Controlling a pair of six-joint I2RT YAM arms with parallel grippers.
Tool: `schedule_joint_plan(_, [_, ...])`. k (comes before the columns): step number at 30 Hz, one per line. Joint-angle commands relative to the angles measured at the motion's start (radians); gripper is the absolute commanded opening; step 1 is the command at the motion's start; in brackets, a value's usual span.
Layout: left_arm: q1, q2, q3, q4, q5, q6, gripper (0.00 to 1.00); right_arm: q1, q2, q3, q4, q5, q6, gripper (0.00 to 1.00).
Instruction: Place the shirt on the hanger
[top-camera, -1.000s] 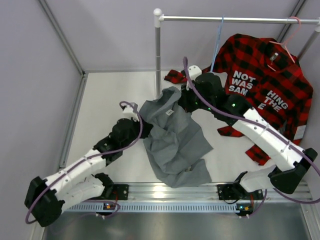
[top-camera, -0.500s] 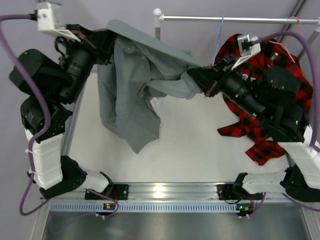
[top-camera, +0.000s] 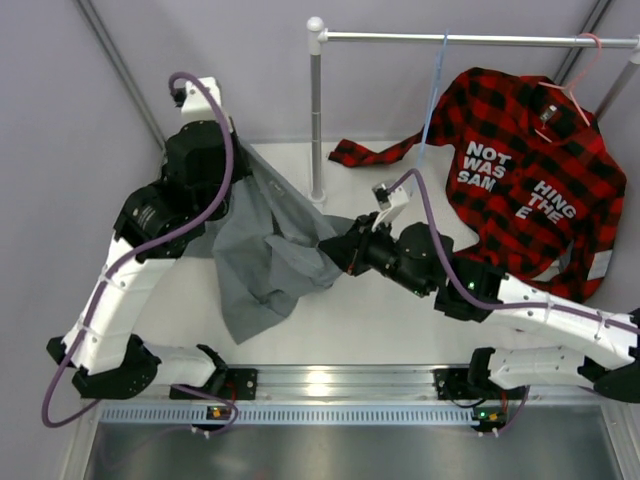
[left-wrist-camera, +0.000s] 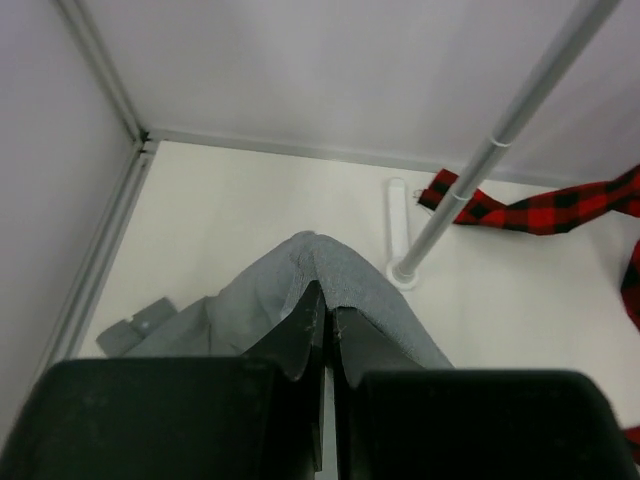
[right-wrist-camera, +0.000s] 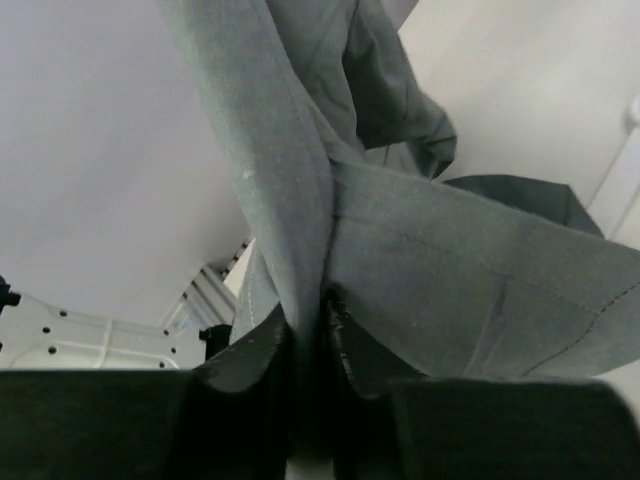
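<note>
The grey-green shirt (top-camera: 262, 250) hangs bunched between my two grippers above the left middle of the table. My left gripper (top-camera: 236, 160) is shut on a fold of the shirt (left-wrist-camera: 340, 280) at its upper left. My right gripper (top-camera: 340, 245) is shut on the shirt (right-wrist-camera: 400, 260) at its right edge, cloth pinched between the jaws. The thin light-blue hanger (top-camera: 432, 95) hangs from the rail (top-camera: 470, 39) at the back, to the right of both grippers and apart from the shirt.
A red-and-black plaid shirt (top-camera: 530, 180) on a pink hanger (top-camera: 570, 95) hangs at the right of the rail, one sleeve lying on the table. The rail's upright post (top-camera: 316, 120) stands just behind the grey shirt; it also shows in the left wrist view (left-wrist-camera: 480, 165).
Both arms lifted the shirt off the table and spread it high, then came down. Now the shirt hangs lower and more bunched, the left gripper further right, the right gripper further left.
</note>
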Motion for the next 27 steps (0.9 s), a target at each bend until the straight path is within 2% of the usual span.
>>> schedule_joint_plan(1, [0.019,-0.169,-0.061,0.092,-0.131,-0.049,0.00,0.015,0.026,0.038,0.073,-0.119,-0.059,0.21])
schedule_joint_plan(2, [0.019,-0.206,-0.086,0.091,-0.092,-0.048,0.00,0.001,0.012,0.038,0.056,-0.144,-0.086,0.35])
schedule_joint_plan(5, [0.019,-0.292,-0.212,0.089,-0.044,-0.058,0.00,-0.060,-0.065,0.008,0.008,-0.259,-0.214,0.49])
schedule_joint_plan(11, [0.019,-0.360,-0.411,0.094,0.152,-0.100,0.00,-0.127,-0.147,0.015,-0.242,-0.369,-0.484,0.64])
schedule_joint_plan(13, [0.019,-0.358,-0.465,0.099,0.248,-0.124,0.00,-0.127,-0.135,0.026,-0.268,-0.394,-0.540,0.66])
schedule_joint_plan(18, [0.018,-0.323,-0.551,0.125,0.324,-0.163,0.00,-0.108,-0.049,0.040,-0.190,-0.429,-0.529,0.67])
schedule_joint_plan(21, [0.019,-0.291,-0.586,0.155,0.352,-0.176,0.00,-0.070,0.018,0.041,-0.110,-0.356,-0.500,0.67])
schedule_joint_plan(25, [0.018,-0.260,-0.612,0.192,0.352,-0.201,0.00,-0.053,0.119,0.005,0.006,-0.212,-0.365,0.64])
schedule_joint_plan(27, [0.018,-0.252,-0.626,0.221,0.344,-0.216,0.00,-0.042,0.155,-0.040,0.118,-0.217,-0.318,0.63])
